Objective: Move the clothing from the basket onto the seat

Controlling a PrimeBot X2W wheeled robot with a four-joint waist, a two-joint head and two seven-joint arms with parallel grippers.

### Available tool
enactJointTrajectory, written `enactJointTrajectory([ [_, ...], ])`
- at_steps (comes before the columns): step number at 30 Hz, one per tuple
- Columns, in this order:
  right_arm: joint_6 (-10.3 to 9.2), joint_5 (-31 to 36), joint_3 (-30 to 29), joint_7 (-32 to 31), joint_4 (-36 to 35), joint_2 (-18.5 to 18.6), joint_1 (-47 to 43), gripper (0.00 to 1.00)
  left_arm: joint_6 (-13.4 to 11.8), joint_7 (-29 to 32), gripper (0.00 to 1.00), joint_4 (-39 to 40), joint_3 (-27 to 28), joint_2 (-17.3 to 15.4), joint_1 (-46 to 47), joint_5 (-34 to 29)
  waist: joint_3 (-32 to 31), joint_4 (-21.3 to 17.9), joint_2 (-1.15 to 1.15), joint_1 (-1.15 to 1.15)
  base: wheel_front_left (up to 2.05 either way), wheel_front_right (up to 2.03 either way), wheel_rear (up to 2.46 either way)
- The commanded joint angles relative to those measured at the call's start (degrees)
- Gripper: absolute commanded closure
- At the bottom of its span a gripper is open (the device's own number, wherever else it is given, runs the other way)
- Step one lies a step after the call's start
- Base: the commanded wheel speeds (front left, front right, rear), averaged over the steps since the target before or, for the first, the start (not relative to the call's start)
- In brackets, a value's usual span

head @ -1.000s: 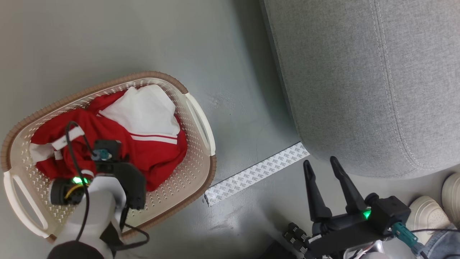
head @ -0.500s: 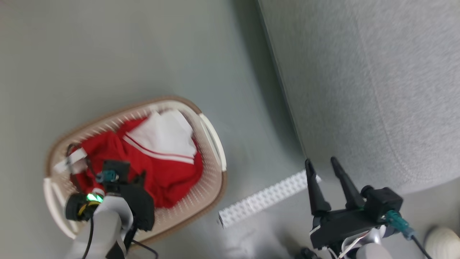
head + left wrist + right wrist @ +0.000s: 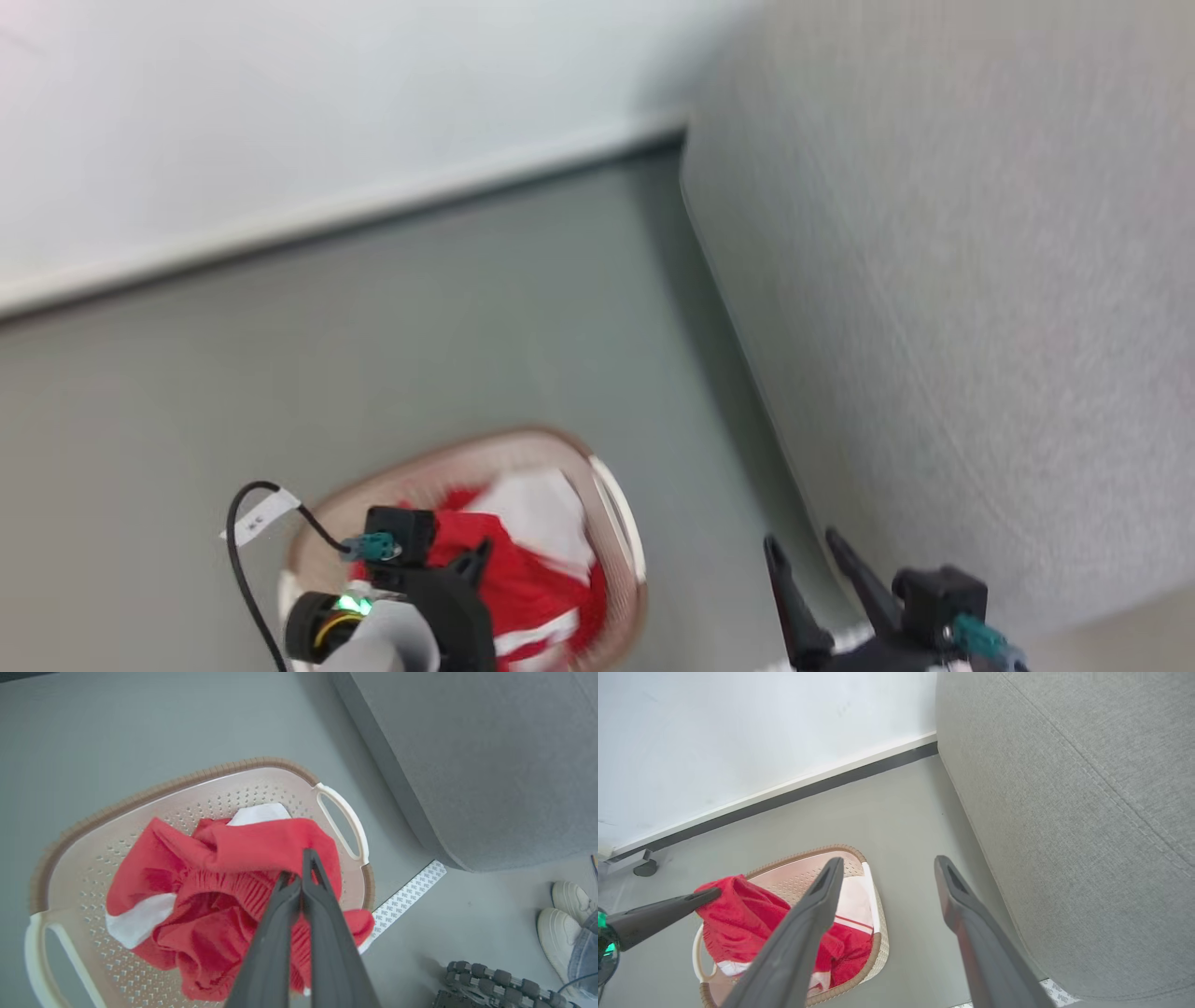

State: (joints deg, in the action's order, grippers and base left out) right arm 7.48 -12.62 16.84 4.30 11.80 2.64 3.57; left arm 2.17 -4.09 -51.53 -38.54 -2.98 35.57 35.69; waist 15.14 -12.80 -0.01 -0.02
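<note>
Left claw [image 3: 299,870] pinches clothing [image 3: 205,905], basket [image 3: 187,782] on grey floor [image 3: 140,718].

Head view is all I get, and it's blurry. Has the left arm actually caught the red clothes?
Observer: Yes. In the left wrist view the left gripper has its fingers shut on the clothing.
Operator: Is it lifted out of the basket?
Observer: Partly. The right wrist view shows the pinched bunch raised over the basket, with more red and white fabric lying inside.
</note>
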Motion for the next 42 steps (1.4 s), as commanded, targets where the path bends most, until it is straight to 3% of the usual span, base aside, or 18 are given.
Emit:
enactJointTrajectory([
  [1, 0.02, -0.1, -0.1, -0.3, -0.3, 0.2, -1.9, 0.00, -0.5, 0.3, 1.00, 0.7, -0.7, 0.2, -1.3, 0.6, -15.9, 6.9, 0.01, 0.02, 0.00, 0.00, 0.00],
  [12, 0.02, -1.2, 1.4, -3.5, -3.6, 0.2, -4.9, 0.00, -5.2, 2.0, 1.00, 11.9, -3.8, 0.1, 4.5, 6.9, -21.6, 9.5, 0.01, 0.02, 0.00, 0.00, 0.00],
  [27, 0.02, 0.6, 4.7, -6.0, -3.0, 0.2, -4.6, 0.00, -4.9, 4.9, 1.00, 15.1, -9.1, 0.1, 9.2, 8.2, -23.8, 10.3, 0.01, 0.02, 0.00, 0.00, 0.00],
  [42, 0.02, -2.9, 8.3, -7.5, 1.6, 0.1, 0.3, 0.00, -5.2, 6.7, 1.00, 18.0, -12.3, 0.1, 10.9, 10.2, -24.6, 12.2, 0.01, 0.02, 0.00, 0.00, 0.00],
])
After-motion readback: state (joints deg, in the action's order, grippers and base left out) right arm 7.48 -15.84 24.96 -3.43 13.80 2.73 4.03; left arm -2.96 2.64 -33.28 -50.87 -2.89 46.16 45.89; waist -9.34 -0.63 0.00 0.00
